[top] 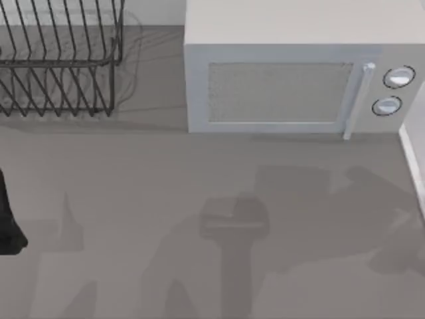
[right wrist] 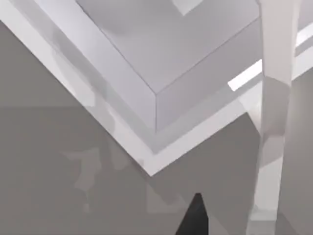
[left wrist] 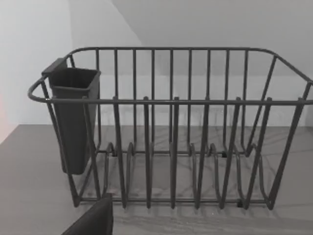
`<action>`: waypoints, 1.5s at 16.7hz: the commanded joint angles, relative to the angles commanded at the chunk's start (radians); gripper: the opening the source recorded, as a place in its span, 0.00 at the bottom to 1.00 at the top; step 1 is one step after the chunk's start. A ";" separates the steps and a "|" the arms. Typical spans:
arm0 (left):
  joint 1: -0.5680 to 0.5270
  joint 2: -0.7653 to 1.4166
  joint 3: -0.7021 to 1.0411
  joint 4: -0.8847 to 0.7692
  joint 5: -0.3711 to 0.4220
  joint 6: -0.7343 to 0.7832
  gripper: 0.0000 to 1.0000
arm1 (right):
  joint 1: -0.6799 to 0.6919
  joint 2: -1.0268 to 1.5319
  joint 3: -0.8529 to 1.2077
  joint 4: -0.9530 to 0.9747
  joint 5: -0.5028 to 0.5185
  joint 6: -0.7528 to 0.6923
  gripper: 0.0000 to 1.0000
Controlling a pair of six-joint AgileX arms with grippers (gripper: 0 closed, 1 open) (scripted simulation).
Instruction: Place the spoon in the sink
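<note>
At the table's left edge the left arm (top: 8, 222) appears as a plain matt black, blocky shape, and each wrist view catches one dark, smooth, pointed gripper finger (left wrist: 93, 220), unmarked, likewise on the right (right wrist: 194, 218).

So it's a plain grey worktop (top: 133, 199) with soft shadows smeared across the middle and the right side. A white microwave (top: 292, 73) sits along the back edge with a vertical handle (top: 355, 100) and two round dials (top: 393, 90) on its right, and a dark wire dish rack (top: 60, 60) stands in the back left corner, with a dark cutlery cup (left wrist: 73, 117) hanging on one end. Behind the rack there's just a pale blank wall (left wrist: 205, 24).
</note>
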 joint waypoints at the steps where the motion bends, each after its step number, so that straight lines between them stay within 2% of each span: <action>1: 0.000 0.000 0.000 0.000 0.000 0.000 1.00 | 0.002 0.085 0.110 -0.023 0.004 0.003 0.00; 6: 0.000 0.000 0.000 0.000 0.000 0.000 1.00 | 0.015 0.470 0.632 -0.115 0.025 0.014 0.00; 11: 0.000 0.000 0.000 0.000 0.000 0.000 1.00 | 0.024 0.711 0.935 -0.156 0.041 0.017 0.00; 19: 0.000 0.000 0.000 0.000 0.000 0.000 1.00 | 0.020 0.762 0.986 -0.157 0.043 0.019 0.00; 25: 0.000 0.000 0.000 0.000 0.000 0.000 1.00 | 0.026 0.747 0.831 -0.020 0.043 0.017 0.00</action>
